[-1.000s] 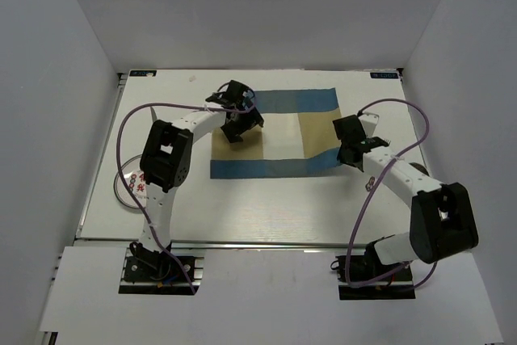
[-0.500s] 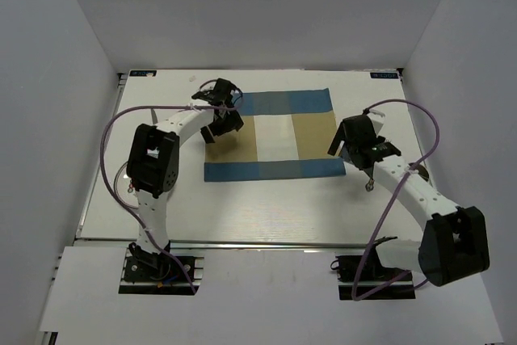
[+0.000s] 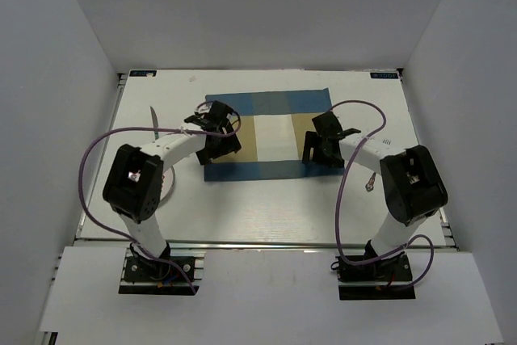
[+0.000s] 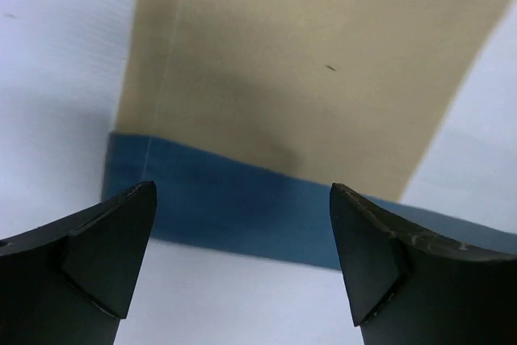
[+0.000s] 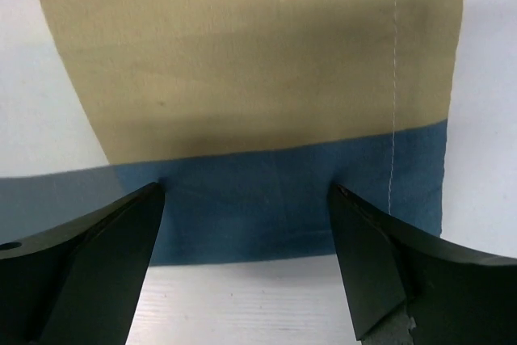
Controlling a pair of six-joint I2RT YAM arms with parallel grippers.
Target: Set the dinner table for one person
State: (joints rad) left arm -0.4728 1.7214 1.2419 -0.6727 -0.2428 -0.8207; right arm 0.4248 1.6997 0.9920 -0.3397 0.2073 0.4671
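The dinner table (image 3: 266,212) is a white top with a silver rail (image 3: 266,241) along its near edge. A blue-and-tan placemat (image 3: 271,131) lies flat at its middle. My left gripper (image 3: 216,151) hovers open over the mat's near-left corner, empty. In the left wrist view its jaws (image 4: 242,232) stand wide above the blue band of the placemat (image 4: 266,216) and the table (image 4: 242,305). My right gripper (image 3: 317,156) is open over the mat's near-right part, jaws (image 5: 246,232) straddling the blue band of the placemat (image 5: 266,191), and it holds nothing.
A white plate (image 3: 168,189) lies at the left, mostly hidden under my left arm. A grey utensil (image 3: 153,121) rests left of the mat. A small pale utensil (image 3: 386,141) lies right of it. Grey walls enclose three sides.
My right gripper has opened and let go of the placemat's right edge. The mat, held at that corner before, now lies flat. My left gripper has moved toward the mat's near edge, my right one inward over the mat.
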